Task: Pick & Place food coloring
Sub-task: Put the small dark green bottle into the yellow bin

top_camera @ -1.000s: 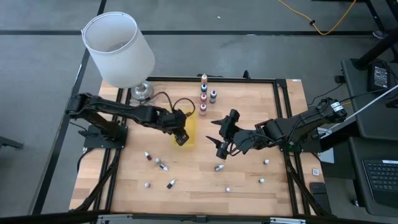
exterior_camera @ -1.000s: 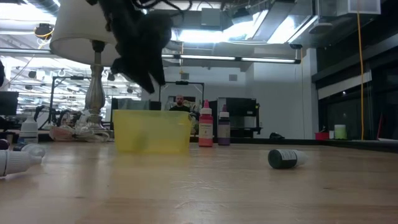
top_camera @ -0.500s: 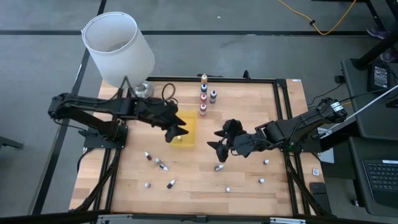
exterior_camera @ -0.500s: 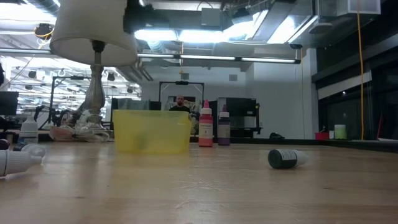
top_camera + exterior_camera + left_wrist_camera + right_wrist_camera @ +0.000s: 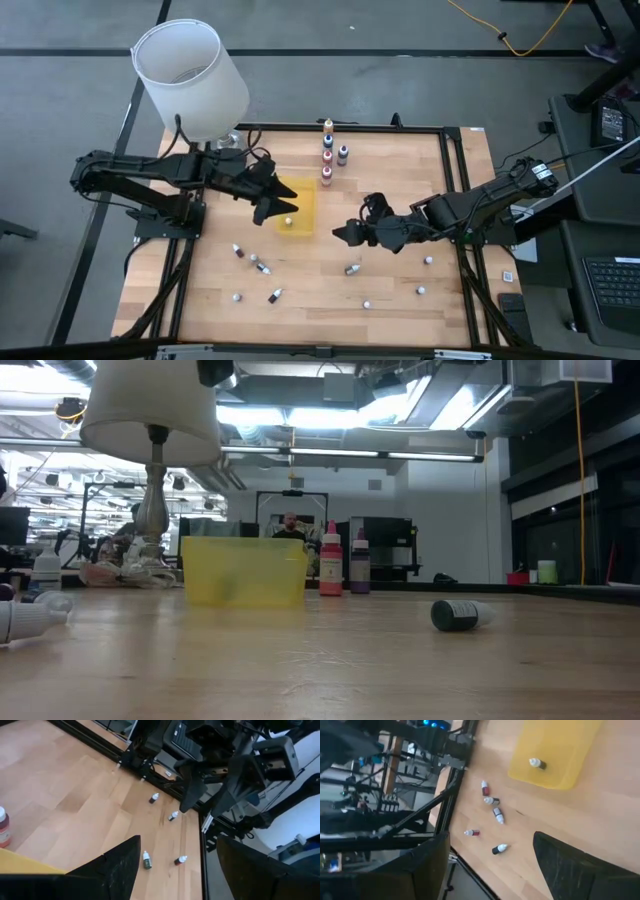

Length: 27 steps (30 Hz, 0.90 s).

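Note:
The food coloring bottles lie scattered on the wooden table, among them one at the near left (image 5: 258, 264) and one in the middle (image 5: 352, 268). Several stand upright at the far edge (image 5: 327, 158). One bottle (image 5: 289, 222) (image 5: 536, 764) lies inside the yellow tray (image 5: 300, 195). My left gripper (image 5: 275, 207) (image 5: 177, 875) hangs open above the tray's left side with nothing between its fingers. My right gripper (image 5: 345, 235) (image 5: 490, 870) is open and held up over the table's middle, to the right of the tray.
A white-shaded lamp (image 5: 190, 78) stands at the far left corner, close to my left arm. A black frame (image 5: 455, 200) runs round the table. In the low view a dark bottle (image 5: 460, 615) lies on its side to the right of the tray (image 5: 245, 570).
My left gripper has risen from the tray and drawn back toward the table's left edge, tipping from pointing down to nearly level; it has left the low view upward. A bottle now shows lying in the tray. My right gripper has rolled about its own axis and shifted a little toward the table's near side.

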Each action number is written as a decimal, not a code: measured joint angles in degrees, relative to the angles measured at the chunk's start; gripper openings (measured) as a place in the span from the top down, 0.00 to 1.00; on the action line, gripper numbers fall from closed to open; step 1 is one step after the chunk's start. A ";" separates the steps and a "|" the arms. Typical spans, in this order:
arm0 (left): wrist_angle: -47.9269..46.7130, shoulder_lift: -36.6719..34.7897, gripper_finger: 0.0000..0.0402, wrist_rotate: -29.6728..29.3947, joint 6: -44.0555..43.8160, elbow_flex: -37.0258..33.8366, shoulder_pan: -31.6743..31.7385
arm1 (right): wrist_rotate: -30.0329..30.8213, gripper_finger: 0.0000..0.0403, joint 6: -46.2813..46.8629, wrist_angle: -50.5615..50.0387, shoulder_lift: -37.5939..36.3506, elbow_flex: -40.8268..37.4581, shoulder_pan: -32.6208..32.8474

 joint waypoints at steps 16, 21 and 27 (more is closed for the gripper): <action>0.09 0.02 0.37 3.11 2.62 0.00 0.00 | -6.81 0.29 -20.25 3.82 0.00 5.65 -1.05; 0.09 0.02 0.37 3.11 2.45 0.00 -0.11 | -10.54 0.29 -27.90 -4.97 -0.02 12.06 -1.05; 0.09 0.02 0.37 3.11 -0.20 0.00 -0.11 | -14.75 0.29 -35.38 -18.34 -0.02 20.42 -1.05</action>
